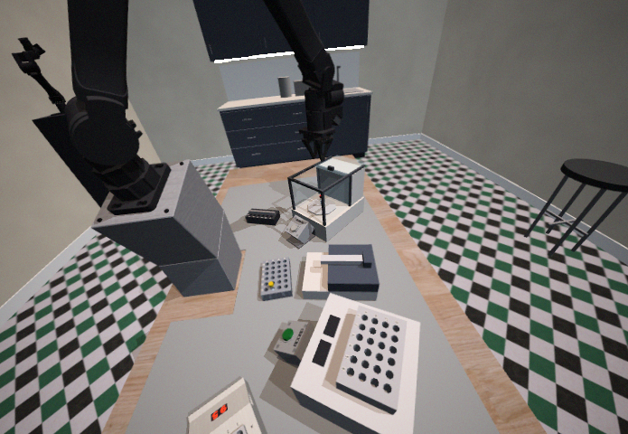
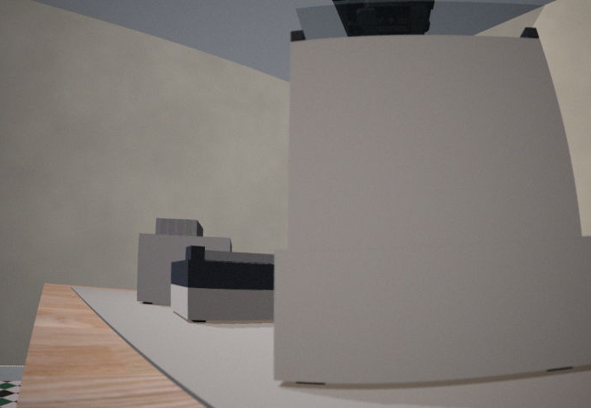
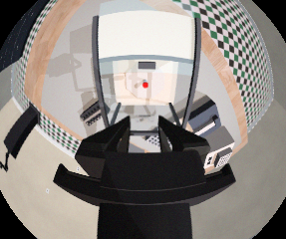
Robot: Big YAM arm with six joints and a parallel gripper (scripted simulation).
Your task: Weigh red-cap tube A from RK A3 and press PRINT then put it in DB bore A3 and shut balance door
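The balance (image 1: 345, 212) (image 3: 133, 75) (image 2: 430, 206) stands at the back of the mat, and its grey back wall fills the exterior view. Its top door pane (image 1: 342, 165) (image 3: 144, 37) is slid back, so the glass box is open on top. Tube A, with a red cap (image 1: 320, 194) (image 3: 144, 85), stands upright on the pan (image 1: 315, 208), near its middle. My gripper (image 1: 319, 153) (image 3: 143, 119) points down just above the open top, over the tube. Its fingers stand apart with nothing between them.
The balance's sloping key panel (image 1: 298, 229) faces the arm's base. The magnet block (image 1: 262, 215) lies to its left. The rack RK (image 1: 276, 271) holds a yellow-capped tube (image 1: 270, 283). The spectrophotometer (image 1: 350, 273) (image 2: 224, 283), the mixer (image 1: 290, 340) and the dry block (image 1: 376, 358) follow in line.
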